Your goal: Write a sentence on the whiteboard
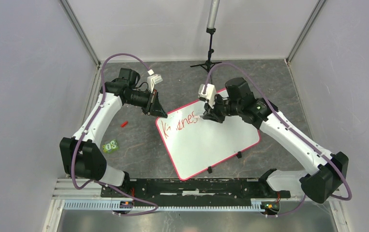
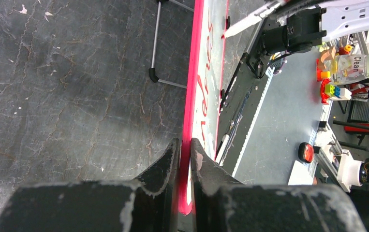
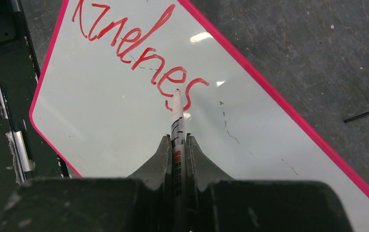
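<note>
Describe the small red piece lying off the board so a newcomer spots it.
Find the whiteboard on the dark table. Left of its leftmost corner lies the red piece. Unlike the squarish green block below it in the top view, it is slim and plain red.
</note>
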`<state>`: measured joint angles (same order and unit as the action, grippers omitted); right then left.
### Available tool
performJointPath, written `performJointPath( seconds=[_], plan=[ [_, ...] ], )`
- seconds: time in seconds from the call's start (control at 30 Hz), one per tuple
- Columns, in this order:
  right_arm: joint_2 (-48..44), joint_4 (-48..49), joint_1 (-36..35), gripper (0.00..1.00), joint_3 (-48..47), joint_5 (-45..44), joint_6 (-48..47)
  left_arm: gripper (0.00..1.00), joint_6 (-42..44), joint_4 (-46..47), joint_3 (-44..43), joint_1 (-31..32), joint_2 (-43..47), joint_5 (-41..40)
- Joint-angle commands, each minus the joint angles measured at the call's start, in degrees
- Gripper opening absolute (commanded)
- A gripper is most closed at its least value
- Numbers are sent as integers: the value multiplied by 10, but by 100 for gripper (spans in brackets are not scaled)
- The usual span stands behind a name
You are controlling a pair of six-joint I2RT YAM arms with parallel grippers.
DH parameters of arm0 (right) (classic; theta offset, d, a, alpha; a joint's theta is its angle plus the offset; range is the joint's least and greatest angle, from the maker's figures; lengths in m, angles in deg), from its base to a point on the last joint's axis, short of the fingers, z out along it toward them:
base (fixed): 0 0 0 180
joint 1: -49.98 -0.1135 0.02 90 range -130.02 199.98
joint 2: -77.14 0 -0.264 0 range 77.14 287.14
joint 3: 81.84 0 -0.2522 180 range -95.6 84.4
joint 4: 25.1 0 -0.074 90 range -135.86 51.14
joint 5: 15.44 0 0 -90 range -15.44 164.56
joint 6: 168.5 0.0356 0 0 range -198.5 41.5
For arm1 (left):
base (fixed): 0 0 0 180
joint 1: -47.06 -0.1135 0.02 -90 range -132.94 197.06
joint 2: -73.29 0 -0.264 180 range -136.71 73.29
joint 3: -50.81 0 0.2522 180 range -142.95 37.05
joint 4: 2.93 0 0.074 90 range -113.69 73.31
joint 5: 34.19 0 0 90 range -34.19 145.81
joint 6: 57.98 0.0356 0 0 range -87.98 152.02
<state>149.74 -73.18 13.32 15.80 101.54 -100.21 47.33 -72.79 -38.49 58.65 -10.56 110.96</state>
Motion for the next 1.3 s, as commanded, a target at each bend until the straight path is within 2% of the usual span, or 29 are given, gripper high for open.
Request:
performJointPath(
  seconds=[0.0, 0.43, 0.87, 1.27],
  plan=[
    [-6, 10, 24, 0, -33, -2, -1, 2, 3, 5, -6, 2, 0, 7],
    [10, 27, 46, 0, -34, -31, -4, 2, -1, 11, 0, 2, 3, 4],
    [18, 19, 43, 0, -19, 4, -11, 2, -1, 11, 1, 2, 4, 0],
    [-2, -3, 39, 0, 6, -3, -43, 2, -3, 11, 0, 2, 2, -2]
  ],
)
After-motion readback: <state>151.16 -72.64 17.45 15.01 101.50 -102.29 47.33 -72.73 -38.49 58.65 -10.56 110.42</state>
